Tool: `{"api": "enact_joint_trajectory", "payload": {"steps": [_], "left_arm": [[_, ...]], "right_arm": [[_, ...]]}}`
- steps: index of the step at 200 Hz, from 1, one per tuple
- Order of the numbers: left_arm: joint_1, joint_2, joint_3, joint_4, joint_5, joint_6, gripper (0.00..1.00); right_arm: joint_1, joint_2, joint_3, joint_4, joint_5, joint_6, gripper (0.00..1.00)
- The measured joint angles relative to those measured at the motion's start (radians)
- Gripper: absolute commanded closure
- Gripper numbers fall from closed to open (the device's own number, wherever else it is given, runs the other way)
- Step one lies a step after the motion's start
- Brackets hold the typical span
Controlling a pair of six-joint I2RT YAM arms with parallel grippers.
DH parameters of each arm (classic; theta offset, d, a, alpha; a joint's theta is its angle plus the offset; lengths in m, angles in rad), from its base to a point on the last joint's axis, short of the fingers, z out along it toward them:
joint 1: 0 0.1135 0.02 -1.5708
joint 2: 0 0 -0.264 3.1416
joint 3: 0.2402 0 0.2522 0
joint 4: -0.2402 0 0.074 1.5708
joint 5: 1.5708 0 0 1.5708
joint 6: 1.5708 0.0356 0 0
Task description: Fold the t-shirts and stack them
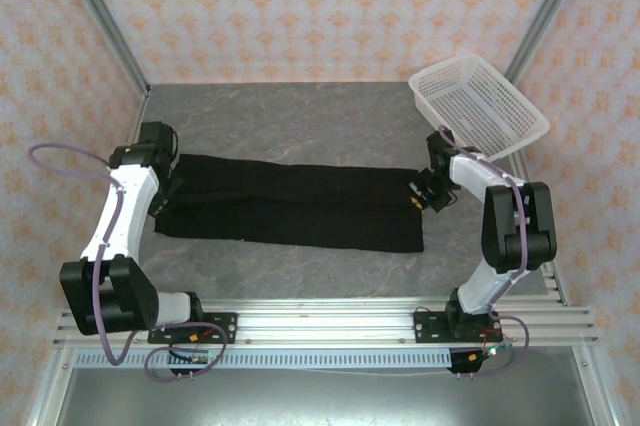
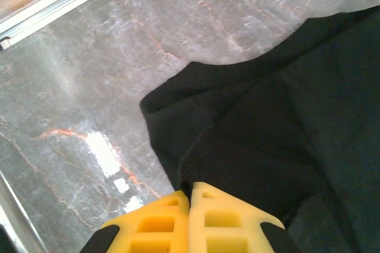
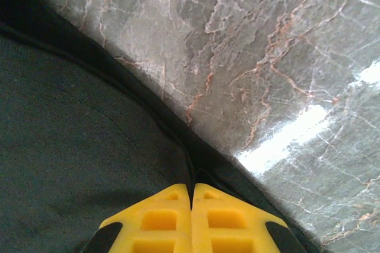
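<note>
left gripper [image 2: 190, 186] clamped tight on black t-shirt [image 1: 290, 208] end; right gripper [image 3: 192, 187] pinching opposite end

White mesh basket [image 1: 480, 106] at far right, grey marbled table [image 1: 300, 116]

Bare table [image 1: 300, 116] lies beyond and before the t-shirt [image 1: 290, 206] — a basket [image 1: 480, 106] crowds the far right corner.

Left arm: bending forward at the elbow.
Left gripper [image 2: 190, 184]: pressing its fingers together on one t-shirt [image 1: 290, 206] end.
Right gripper [image 3: 192, 186]: clamping the opposite end, fingers meeting.
</note>
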Motion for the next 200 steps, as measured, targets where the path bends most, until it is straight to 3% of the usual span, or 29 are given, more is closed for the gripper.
{"api": "enact_joint_trajectory", "payload": {"steps": [87,139,170,200], "left_arm": [[0.000,-0.040,-0.059,0.006,-0.018,0.001,1.00],[0.000,-0.077,-0.110,0.010,-0.017,0.000,1.00],[0.000,-0.082,-0.160,0.014,-0.008,0.000,1.00],[0.000,-0.058,-0.177,0.033,0.002,0.000,1.00]], "right_arm": [[0.016,-0.218,-0.060,-0.019,0.027,0.029,1.00],[0.025,-0.166,-0.170,-0.005,0.026,0.042,1.00],[0.025,-0.151,-0.171,0.002,0.034,0.039,0.72],[0.025,-0.168,-0.166,-0.003,0.054,0.043,0.61]]}}
